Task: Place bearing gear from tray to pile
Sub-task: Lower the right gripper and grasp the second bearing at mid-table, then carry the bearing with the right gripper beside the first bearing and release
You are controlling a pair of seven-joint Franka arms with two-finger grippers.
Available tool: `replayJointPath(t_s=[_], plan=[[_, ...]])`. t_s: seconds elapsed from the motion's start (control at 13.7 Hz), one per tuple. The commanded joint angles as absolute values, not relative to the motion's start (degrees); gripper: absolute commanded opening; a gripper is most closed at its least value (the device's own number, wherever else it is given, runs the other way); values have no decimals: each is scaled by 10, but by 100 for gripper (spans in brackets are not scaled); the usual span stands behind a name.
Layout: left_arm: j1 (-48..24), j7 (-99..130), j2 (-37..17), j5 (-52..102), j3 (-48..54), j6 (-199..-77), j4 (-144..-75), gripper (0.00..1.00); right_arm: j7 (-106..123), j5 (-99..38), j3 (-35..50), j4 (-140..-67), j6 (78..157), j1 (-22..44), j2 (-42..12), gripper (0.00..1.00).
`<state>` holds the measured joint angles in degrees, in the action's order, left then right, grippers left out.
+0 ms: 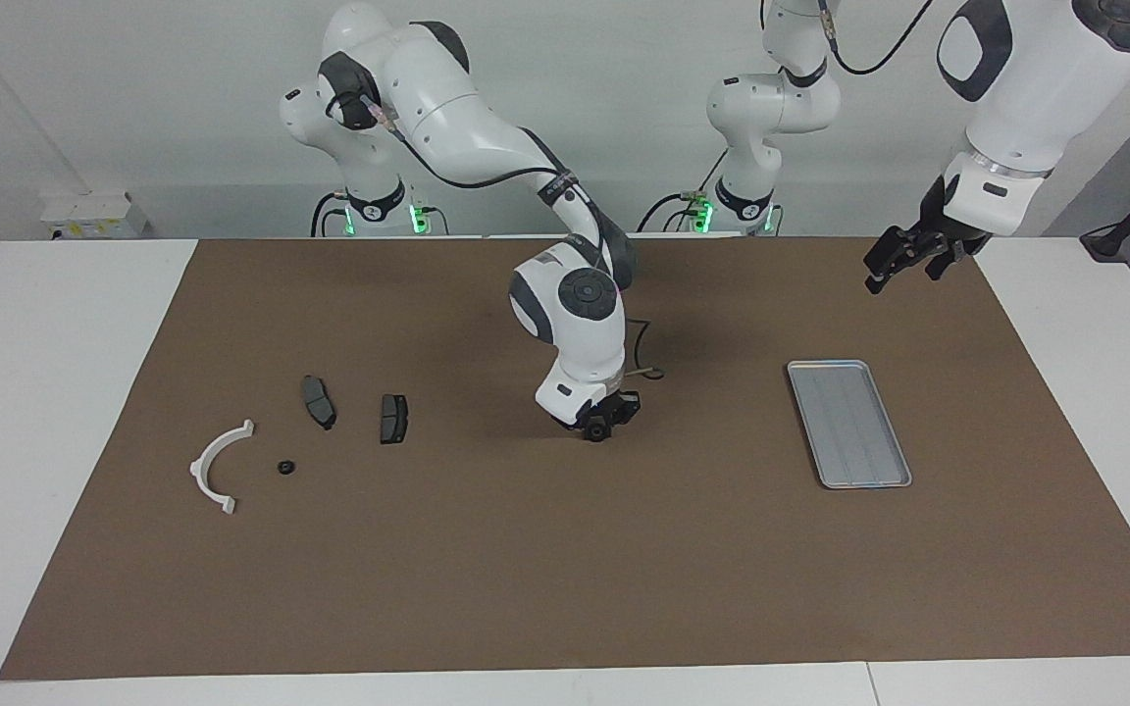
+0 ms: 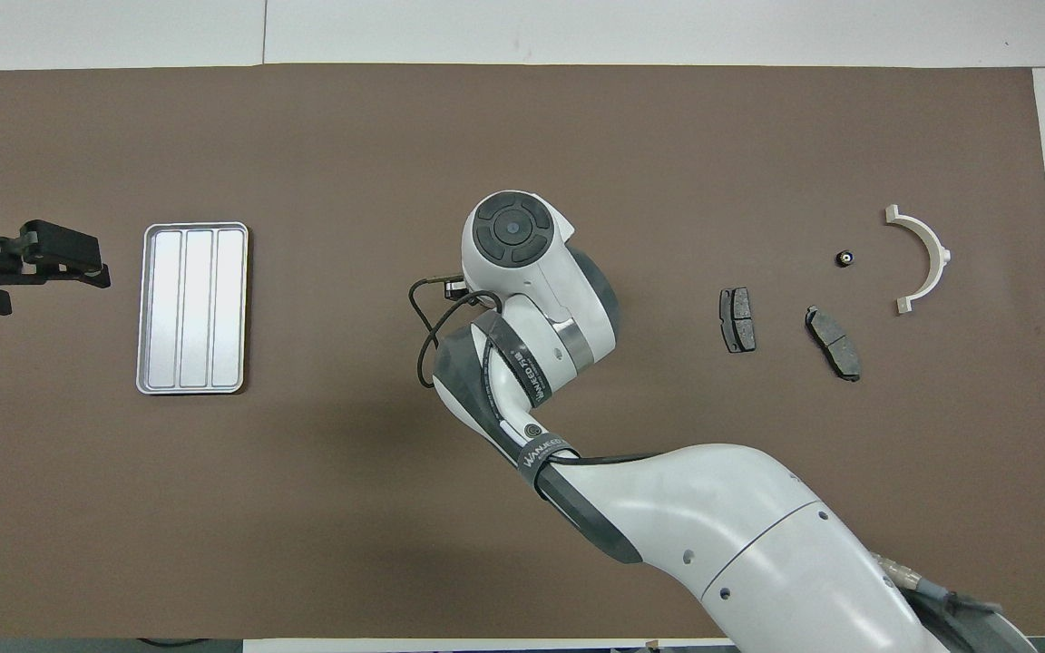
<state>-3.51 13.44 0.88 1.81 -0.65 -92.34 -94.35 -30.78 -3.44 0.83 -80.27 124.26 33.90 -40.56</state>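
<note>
The silver-grey tray (image 1: 849,424) lies on the brown mat toward the left arm's end, with nothing in it; it also shows in the overhead view (image 2: 192,308). A small black bearing gear (image 1: 284,467) (image 2: 844,258) lies on the mat in the pile, between the white plastic arc (image 1: 217,465) (image 2: 925,258) and two dark brake-pad plates (image 1: 318,401) (image 1: 393,418). My right gripper (image 1: 602,424) hangs low over the middle of the mat, between tray and pile; a dark round shape shows at its tip. In the overhead view its own wrist hides it. My left gripper (image 1: 903,275) (image 2: 42,277) is open, raised over the mat's edge beside the tray.
The brown mat (image 1: 565,569) covers most of the white table. The right arm's forearm and a looping black cable (image 2: 423,336) hang over the mat's middle. Bare mat lies between the right gripper and the pile.
</note>
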Motion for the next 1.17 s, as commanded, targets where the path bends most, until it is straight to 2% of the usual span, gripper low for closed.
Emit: replayJointPath(t_s=[0.0, 0.15, 0.58, 0.88, 1.1], plan=[[-36, 130, 25, 25, -8, -929, -962, 100, -304, -33, 12, -813, 1239, 323, -391, 5], [-36, 130, 25, 25, -8, -929, -962, 100, -294, -2, 7, -798, 1231, 313, -387, 5], [-36, 130, 25, 25, -8, -930, -962, 100, -93, 4, 13, -790, 1171, 161, -331, 5], [-36, 130, 25, 25, -8, -930, -962, 100, 50, 0, 15, -824, 1137, 60, -303, 5], [-35, 130, 25, 25, -8, -929, -962, 100, 98, -12, 15, -879, 1150, 25, -284, 5]])
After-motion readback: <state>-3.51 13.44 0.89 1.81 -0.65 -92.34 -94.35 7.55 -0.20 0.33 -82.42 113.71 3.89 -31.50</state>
